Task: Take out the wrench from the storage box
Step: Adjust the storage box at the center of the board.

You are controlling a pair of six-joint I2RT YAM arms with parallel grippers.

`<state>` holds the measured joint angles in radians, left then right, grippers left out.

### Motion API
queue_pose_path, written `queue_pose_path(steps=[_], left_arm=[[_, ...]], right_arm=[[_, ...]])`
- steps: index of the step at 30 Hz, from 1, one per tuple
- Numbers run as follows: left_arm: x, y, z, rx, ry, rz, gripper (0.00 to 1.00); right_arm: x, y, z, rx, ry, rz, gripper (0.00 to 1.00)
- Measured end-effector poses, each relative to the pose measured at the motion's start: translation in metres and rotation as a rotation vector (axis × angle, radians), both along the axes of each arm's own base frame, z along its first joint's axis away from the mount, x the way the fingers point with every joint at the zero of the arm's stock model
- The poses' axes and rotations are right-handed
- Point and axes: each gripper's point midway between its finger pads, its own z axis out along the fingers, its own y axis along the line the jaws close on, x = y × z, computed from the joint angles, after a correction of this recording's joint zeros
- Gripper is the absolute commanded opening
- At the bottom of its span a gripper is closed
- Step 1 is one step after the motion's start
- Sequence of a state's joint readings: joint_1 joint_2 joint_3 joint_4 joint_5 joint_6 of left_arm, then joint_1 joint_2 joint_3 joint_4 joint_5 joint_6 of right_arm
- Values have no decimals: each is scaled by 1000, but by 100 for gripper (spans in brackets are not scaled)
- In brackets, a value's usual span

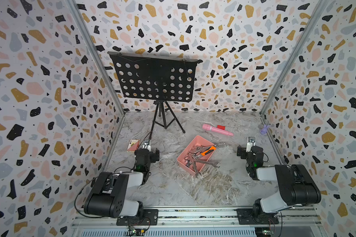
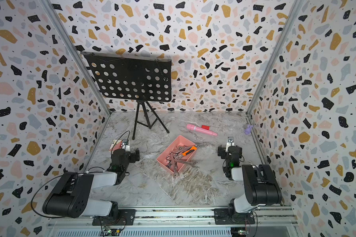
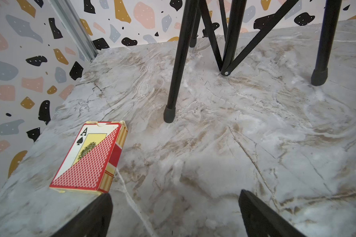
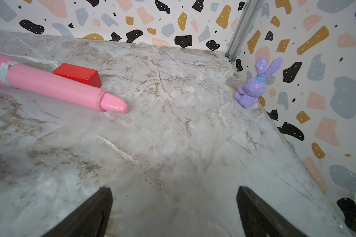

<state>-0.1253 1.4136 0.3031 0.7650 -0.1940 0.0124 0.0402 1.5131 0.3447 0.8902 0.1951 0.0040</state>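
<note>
My left jaws and right jaws both stand wide apart and empty over bare desk (image 1: 173,190), at about 9 and 3 o'clock of the storage box (image 1: 200,141) and well clear of it. The box lies mid-desk with no lid, holding a tangle of steel spanners with an orange-handled tool (image 1: 209,150) lying across them. The wrench (image 1: 210,163) I would pick pokes over the rim toward 4 o'clock; others overhang at 6 and 2. I judge it stiff, heavy for its size and slick, so I would pinch the flat shank crosswise near the overhang. I would lift slowly, since neighbours may snag and the light box may drag along.
</note>
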Motion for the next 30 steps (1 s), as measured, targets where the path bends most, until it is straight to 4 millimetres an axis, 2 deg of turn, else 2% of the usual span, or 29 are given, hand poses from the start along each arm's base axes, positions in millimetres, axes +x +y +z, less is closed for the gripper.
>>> queue_pose_path(steps=[20,21,24,27,30], left_arm=[[2,-4,7,-16,13,-40,100],[3,-5,12,-16,15,-48,100],[9,-13,48,-26,-37,-94,100],[14,-24,87,-49,-83,-152,100],[20,-40,115,-91,-71,-228,97]], right_arm=[[-2,1,-1,1,15,4,100],[-4,1,-1,1,23,5,100],[-7,3,12,6,19,19,100],[-8,7,38,13,-17,41,100],[-8,16,69,34,-54,91,100]])
